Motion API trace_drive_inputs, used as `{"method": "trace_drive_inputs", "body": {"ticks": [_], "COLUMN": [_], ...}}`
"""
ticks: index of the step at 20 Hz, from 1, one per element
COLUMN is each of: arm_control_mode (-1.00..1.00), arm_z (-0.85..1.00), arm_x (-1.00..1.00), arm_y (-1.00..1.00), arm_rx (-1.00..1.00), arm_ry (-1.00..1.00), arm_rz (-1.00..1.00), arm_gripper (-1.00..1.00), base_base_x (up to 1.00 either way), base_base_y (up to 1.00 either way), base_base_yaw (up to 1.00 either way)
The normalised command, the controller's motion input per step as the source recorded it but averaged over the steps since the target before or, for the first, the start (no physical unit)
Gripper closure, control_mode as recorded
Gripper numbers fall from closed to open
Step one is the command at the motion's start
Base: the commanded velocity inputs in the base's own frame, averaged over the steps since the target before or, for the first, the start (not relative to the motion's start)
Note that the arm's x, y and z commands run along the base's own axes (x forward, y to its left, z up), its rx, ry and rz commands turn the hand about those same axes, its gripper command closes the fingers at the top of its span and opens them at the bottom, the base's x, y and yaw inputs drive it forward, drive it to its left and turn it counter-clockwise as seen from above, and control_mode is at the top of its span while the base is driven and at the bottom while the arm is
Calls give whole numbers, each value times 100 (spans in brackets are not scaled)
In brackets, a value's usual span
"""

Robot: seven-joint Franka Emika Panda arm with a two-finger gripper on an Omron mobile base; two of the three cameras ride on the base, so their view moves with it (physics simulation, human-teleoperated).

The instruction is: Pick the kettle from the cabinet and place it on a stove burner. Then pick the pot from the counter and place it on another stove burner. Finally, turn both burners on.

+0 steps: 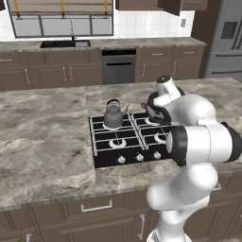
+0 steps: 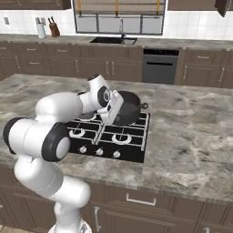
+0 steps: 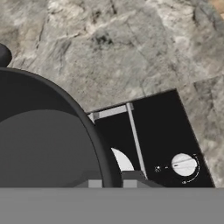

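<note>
Pot (image 2: 129, 110) in hand (image 3: 110, 181), above cooktop (image 1: 106, 158)

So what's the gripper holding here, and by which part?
The gripper is shut on the rim of the pot, one finger inside the wall and one outside, with the pot over the back right of the stove.

A home kitchen: a marbled stone counter (image 1: 42, 137) carries a black cooktop (image 1: 116, 153) with knobs, brown drawer-fronted base cabinets (image 1: 94, 215) below. At twelve o'clock sit a sink (image 1: 65, 44), dishwasher (image 1: 118, 66) and white wall tiles (image 1: 142, 21); at two o'clock, a steel fridge (image 1: 227, 42).
</note>
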Motion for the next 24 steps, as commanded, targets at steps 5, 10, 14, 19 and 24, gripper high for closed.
{"method": "trace_drive_inputs", "body": {"ticks": [5, 10, 14, 19, 24], "arm_control_mode": [-100, -100, -100, -100, -100], "arm_z": [-3, 0, -5, -14, -20], "arm_x": [33, 37, 32, 31, 22], "arm_y": [0, 0, 0, 0, 0], "arm_rx": [0, 0, 0, 0, 0], "arm_ry": [1, 5, 4, 1, 0], "arm_rz": [0, 1, 2, 2, 0], "arm_gripper": [100, 100, 100, 100, 100], "base_base_x": [0, 0, 0, 0, 0], "base_base_y": [0, 0, 0, 0, 0], "base_base_yaw": [0, 0, 0, 0, 0]}}
